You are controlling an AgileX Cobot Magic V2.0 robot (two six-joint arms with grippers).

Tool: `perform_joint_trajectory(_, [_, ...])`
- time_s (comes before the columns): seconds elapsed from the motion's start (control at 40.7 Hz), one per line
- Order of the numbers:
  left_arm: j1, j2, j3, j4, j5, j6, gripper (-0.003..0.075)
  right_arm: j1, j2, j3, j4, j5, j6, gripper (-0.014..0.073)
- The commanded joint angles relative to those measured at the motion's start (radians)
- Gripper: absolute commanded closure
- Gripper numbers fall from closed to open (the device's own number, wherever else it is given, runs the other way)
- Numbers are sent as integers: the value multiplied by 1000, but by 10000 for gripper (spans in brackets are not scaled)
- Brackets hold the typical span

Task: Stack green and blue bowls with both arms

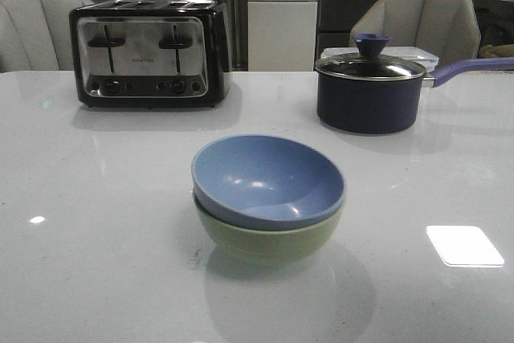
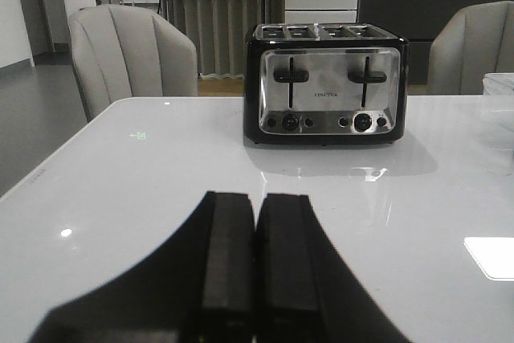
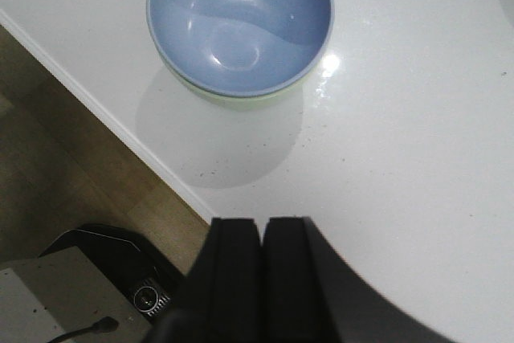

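The light blue bowl [image 1: 268, 181] sits nested inside the pale green bowl [image 1: 269, 240] near the middle of the white table, in the front view. From the right wrist view I look down into the blue bowl [image 3: 239, 23], with a sliver of the green bowl [image 3: 233, 100] showing under its rim. My right gripper [image 3: 262, 222] is shut and empty, held well back from the stack by the table's edge. My left gripper [image 2: 255, 198] is also shut on nothing, low over bare table and facing the toaster. Neither gripper shows in the front view.
A black and chrome toaster [image 1: 149, 52] stands at the back left. A dark navy lidded saucepan [image 1: 371, 92] with a long handle stands at the back right. Chairs [image 1: 418, 23] line the far side. The table edge [image 3: 104, 122] runs close to my right gripper, floor below it.
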Motion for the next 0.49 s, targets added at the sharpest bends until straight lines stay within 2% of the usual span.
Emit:
perform_joint_trajectory(0.0, [1, -22, -2, -15, -159, -2, 626, -1, -9, -29, 6, -63, 0, 540])
perform_joint_trajectory(0.074, [-7, -22, 16, -15, -206, -2, 626, -1, -9, -29, 6, -63, 0, 540])
perform_joint_trajectory(0.466, [-29, -20, 16, -15, -194, -2, 626, -1, -9, -29, 6, -62, 0, 540])
